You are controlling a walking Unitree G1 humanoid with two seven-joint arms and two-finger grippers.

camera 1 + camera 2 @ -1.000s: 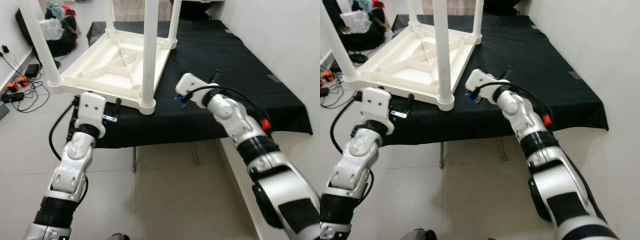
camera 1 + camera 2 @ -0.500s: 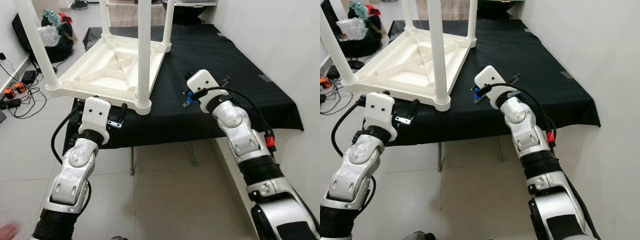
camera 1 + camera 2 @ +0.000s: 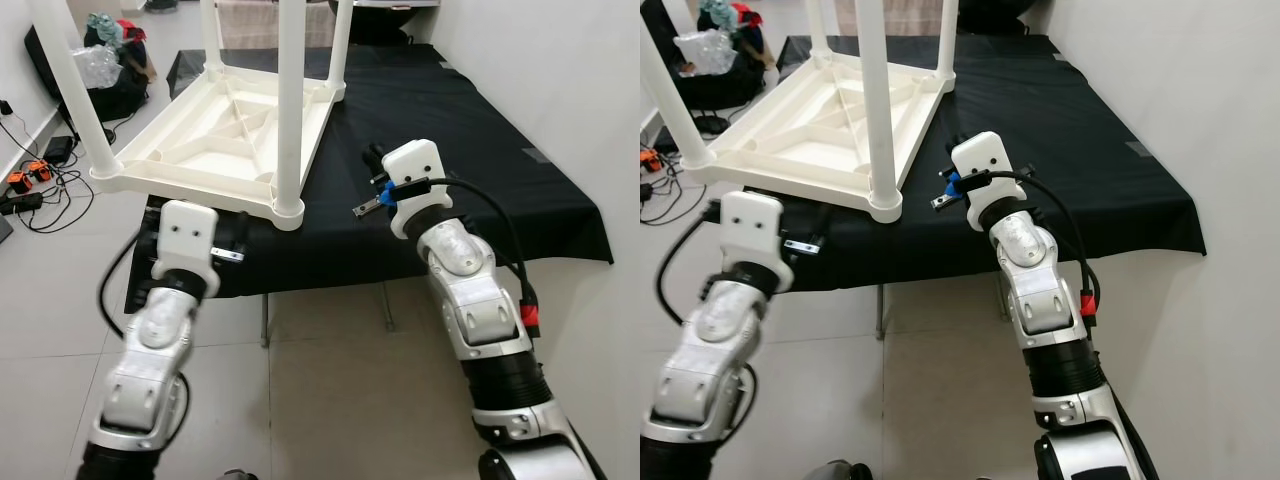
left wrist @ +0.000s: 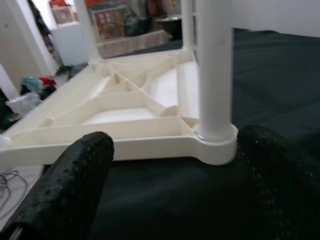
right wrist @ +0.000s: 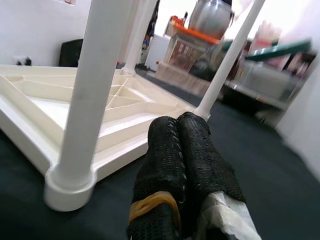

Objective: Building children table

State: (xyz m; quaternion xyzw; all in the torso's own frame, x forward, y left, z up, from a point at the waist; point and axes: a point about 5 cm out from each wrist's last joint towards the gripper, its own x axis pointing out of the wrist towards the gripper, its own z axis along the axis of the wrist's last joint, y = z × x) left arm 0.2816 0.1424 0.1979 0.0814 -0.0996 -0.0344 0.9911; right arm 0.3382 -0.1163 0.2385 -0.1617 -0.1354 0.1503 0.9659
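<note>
Right claw (image 5: 184, 150) swung away from upturned table (image 3: 235, 140).

Lived-in home room used as a test space. Pale tiled floor (image 3: 330, 380), plain white wall (image 3: 560, 70) on the right. Black-cloth-covered worktop (image 3: 450, 120). Far left: bags with clothes (image 3: 110, 45), tangled cables and orange plugs (image 3: 30, 180) on the floor.
</note>
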